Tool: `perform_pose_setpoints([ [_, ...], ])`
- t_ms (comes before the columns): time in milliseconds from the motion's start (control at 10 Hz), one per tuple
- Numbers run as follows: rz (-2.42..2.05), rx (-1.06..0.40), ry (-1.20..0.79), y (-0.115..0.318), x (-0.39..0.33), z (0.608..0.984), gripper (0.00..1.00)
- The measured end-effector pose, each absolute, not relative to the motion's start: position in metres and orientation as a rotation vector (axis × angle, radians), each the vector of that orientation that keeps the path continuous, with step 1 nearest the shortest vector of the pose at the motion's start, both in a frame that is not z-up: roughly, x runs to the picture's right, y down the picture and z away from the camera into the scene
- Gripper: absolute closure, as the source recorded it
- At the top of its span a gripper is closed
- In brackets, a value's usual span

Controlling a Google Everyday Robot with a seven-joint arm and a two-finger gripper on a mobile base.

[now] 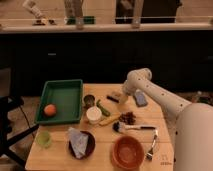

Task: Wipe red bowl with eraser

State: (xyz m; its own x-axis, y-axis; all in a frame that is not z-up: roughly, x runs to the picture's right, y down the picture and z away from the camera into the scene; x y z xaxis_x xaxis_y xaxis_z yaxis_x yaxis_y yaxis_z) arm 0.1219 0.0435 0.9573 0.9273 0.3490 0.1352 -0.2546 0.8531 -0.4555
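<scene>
The red bowl [127, 151] stands at the table's front edge, right of centre, and holds nothing. The eraser [114, 96], a small dark block with a tan top, lies at the back middle of the table. My gripper [122, 99] hangs from the white arm that comes in from the right. It is right at the eraser's right end, low over the table. The gripper partly covers that end of the eraser. The bowl is well in front of the gripper.
A blue-grey pad [140, 98] lies right of the gripper. A green tray [65, 95] with an orange fruit [49, 110] stands at the left. A small tin [89, 100], white cup [93, 114], green vegetable [103, 107], brush [132, 127], maroon dish with cloth [81, 143] and green cup [44, 139] are around.
</scene>
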Motion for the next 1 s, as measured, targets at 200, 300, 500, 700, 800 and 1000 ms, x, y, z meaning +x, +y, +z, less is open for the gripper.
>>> perform_pose_setpoints([
  [200,0.331,-0.456,-0.222,0.048,0.124,0.963,0.20],
  [300,0.334,-0.458,-0.225,0.048,0.124,0.964,0.20],
  [500,0.339,-0.467,-0.231,0.050,0.123,0.967,0.20],
  [700,0.342,-0.478,-0.239,0.054,0.123,0.970,0.20],
  [800,0.342,-0.480,-0.242,0.054,0.122,0.971,0.20],
  [1000,0.337,-0.491,-0.253,0.056,0.117,0.974,0.20],
])
